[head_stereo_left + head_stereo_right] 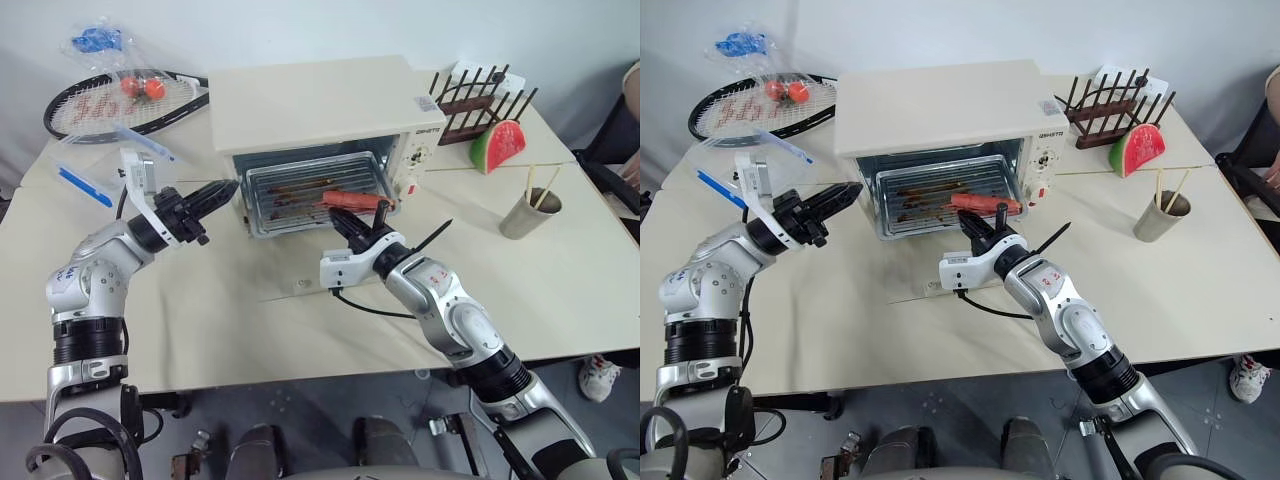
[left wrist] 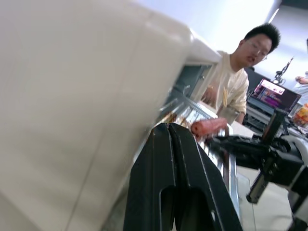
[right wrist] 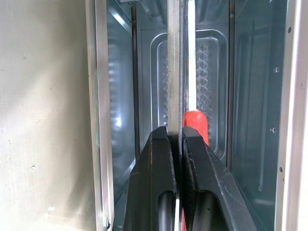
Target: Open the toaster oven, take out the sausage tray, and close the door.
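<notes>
- I see the toaster oven standing on the table, its open front facing me and its knob panel on its right side.
- The door lies dropped flat on the table in front of the opening; I can barely make it out against the tabletop.
- The sausage tray juts partway out of the oven mouth, long axis running left to right across the opening, front edge tilted toward me.
- The sausage lies on the tray's right half, lengthwise along the tray.
- My right claw is clamped on the tray's front rim, just below the sausage; the right wrist view shows the thin metal edge pinched between both fingers, with the oven cavity behind.
- My left claw has its fingers pressed together on nothing, tips just beside the back part of the tray's left edge and the oven's left wall.
- Around the oven I see a racket at the back left, a dish rack and watermelon slice at the right, and a cup with sticks.
- The left wrist view adds a person beyond the table.
</notes>
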Robot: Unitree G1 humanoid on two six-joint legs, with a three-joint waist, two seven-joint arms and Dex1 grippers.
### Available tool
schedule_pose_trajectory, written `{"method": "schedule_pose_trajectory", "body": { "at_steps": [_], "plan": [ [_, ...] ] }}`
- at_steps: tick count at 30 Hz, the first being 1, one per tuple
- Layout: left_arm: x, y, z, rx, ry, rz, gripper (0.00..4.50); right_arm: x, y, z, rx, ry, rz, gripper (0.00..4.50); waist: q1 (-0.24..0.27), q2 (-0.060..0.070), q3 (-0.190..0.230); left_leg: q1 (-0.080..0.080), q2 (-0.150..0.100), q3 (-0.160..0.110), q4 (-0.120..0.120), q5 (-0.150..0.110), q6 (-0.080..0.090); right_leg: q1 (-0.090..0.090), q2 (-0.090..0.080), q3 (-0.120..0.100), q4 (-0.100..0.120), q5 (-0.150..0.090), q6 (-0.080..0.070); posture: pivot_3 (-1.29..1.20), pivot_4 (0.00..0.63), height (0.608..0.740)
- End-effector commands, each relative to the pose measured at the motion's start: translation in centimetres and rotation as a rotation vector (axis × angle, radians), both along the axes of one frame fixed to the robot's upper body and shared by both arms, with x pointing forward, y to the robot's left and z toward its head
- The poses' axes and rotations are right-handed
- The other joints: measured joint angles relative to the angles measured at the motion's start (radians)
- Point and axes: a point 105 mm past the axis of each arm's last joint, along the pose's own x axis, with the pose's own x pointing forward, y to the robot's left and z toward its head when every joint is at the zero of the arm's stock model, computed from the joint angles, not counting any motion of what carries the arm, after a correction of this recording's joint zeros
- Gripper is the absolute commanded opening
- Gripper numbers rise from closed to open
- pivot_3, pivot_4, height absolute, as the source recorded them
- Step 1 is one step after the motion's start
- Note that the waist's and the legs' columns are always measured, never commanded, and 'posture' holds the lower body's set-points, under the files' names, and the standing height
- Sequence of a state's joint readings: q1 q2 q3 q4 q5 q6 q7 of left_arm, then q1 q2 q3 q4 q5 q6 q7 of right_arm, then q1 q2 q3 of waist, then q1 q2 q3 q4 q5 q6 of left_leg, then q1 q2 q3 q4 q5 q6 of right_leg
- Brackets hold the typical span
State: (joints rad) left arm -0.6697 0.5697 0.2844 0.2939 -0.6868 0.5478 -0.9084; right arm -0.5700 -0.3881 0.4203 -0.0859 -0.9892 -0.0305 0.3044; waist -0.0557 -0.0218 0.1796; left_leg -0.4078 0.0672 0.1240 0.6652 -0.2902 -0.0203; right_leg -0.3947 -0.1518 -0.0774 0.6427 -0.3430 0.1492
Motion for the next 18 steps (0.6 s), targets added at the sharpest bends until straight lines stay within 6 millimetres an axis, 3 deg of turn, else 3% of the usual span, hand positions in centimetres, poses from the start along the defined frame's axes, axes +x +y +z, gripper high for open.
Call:
{"method": "schedule_pose_trajectory", "body": {
  "at_steps": [1,18],
  "plan": [
    [0.5,0.3,1.1,0.012,-0.048,0.018,0.02,-0.6,0.1,2.6,0.047,-0.092,0.021,0.0,0.001,0.0,0.0,0.0,0.0,0.0,0.0,0.0,0.0,0.0,0.0,0.0,0.0,0.0,0.0,0.0,0.15,0.74],
    [2.4,-0.8,1.2,0.02,-0.022,0.016,0.02,-2.9,1.0,2.1,0.043,-0.041,0.082,0.0,0.014,0.0,0.0,0.0,0.0,0.0,0.001,0.0,0.0,0.001,0.0,0.0,0.0,0.0,0.0,0.0,0.15,0.74]
  ]
}}
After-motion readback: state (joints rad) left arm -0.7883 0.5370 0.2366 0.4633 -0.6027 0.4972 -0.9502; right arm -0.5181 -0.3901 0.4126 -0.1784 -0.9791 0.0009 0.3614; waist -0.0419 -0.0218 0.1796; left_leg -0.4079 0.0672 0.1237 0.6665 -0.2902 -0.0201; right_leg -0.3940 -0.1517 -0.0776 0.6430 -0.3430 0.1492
